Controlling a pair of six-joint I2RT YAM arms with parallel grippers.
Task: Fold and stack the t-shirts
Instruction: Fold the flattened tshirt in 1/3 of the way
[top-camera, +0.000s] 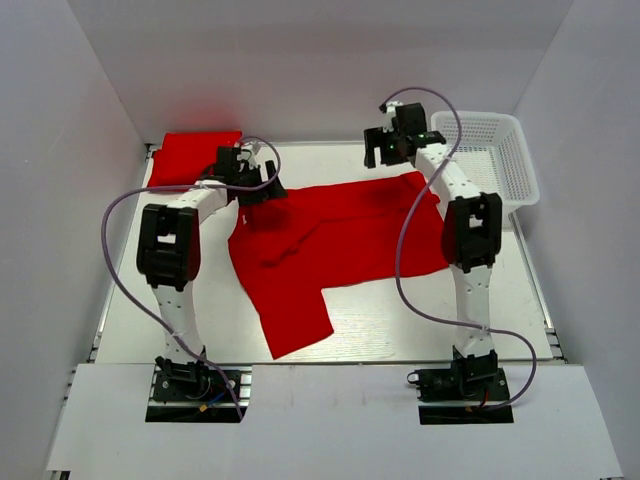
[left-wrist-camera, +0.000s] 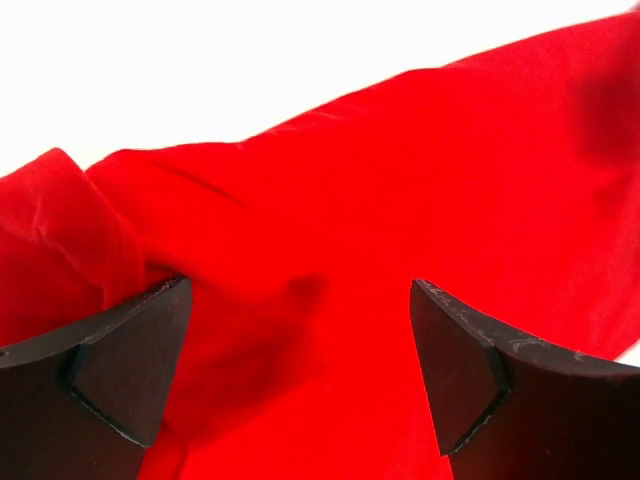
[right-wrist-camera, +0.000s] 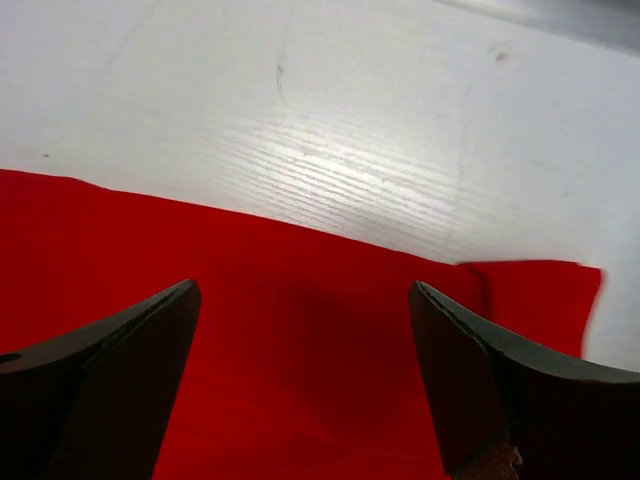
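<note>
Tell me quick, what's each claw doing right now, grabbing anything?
Left claw: open, holding nothing, over the spread red t-shirt.
Right claw: open, holding nothing, over that shirt's edge.

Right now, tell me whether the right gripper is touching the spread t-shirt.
No. Right wrist view shows the open right gripper over the spread t-shirt, and it is held clear of the cloth.

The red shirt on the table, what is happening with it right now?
Two robot arms are working on a red t-shirt that lies spread out, partly rumpled, on the table. The left gripper is at the shirt's far left edge, where the cloth bunches up. The right gripper is above its far right edge. Both are open and hold nothing yet. A folded red t-shirt lies in the far left corner, and a white basket stands at the far right.
</note>
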